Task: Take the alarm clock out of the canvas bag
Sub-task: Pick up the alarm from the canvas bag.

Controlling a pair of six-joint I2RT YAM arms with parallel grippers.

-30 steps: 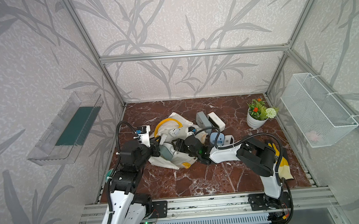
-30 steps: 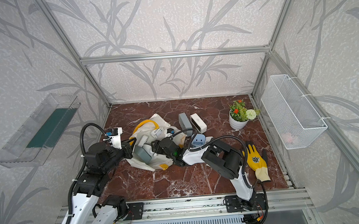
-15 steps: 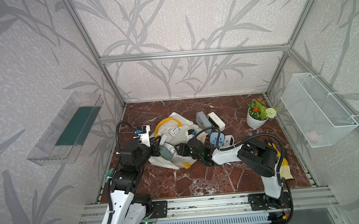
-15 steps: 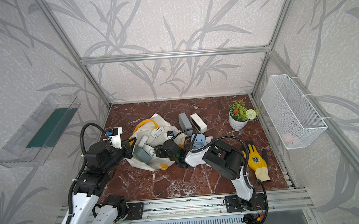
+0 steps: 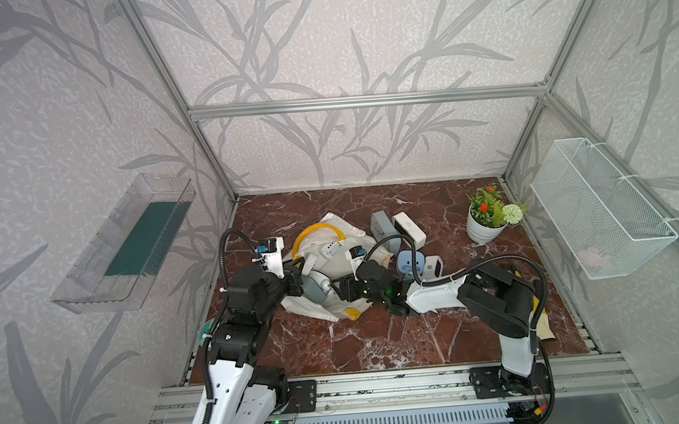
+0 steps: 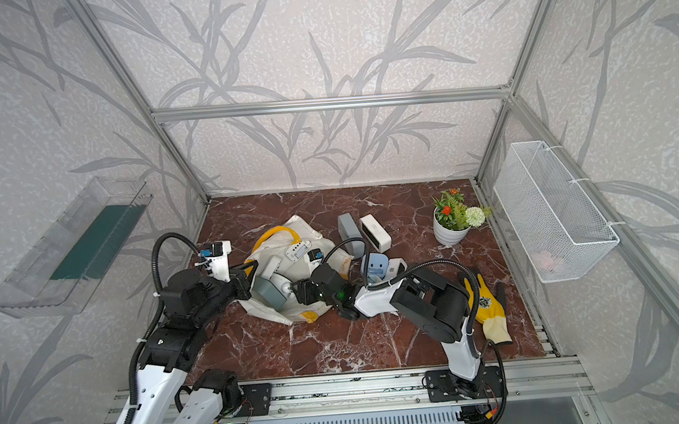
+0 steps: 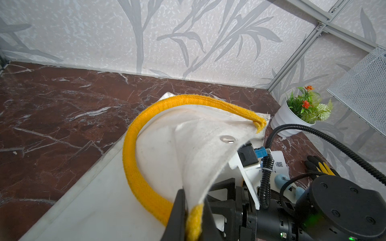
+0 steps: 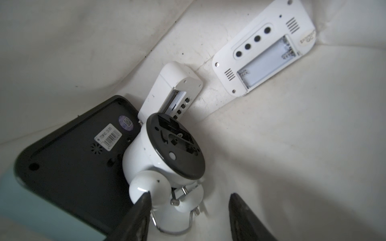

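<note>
We see the left gripper (image 7: pixel 193 200) pinched shut on the rim of the canvas bag (image 7: pixel 196 133). Inside, the alarm clock (image 8: pixel 165 154) lies with its bells just ahead of the parted fingers (image 8: pixel 139 217) of the right gripper (image 8: pixel 190 196).

The left arm (image 5: pixel 227 380) rises from its base, bent at the elbow, and reaches forward. The left gripper (image 7: pixel 193 199) is closed tight on the edge of the canvas bag (image 7: pixel 188 135). The right arm (image 5: pixel 438 296) lies low, stretched toward the left one. The right gripper (image 8: pixel 190 197) points into the bag, and its fingers (image 8: pixel 240 208) stand apart.
</note>
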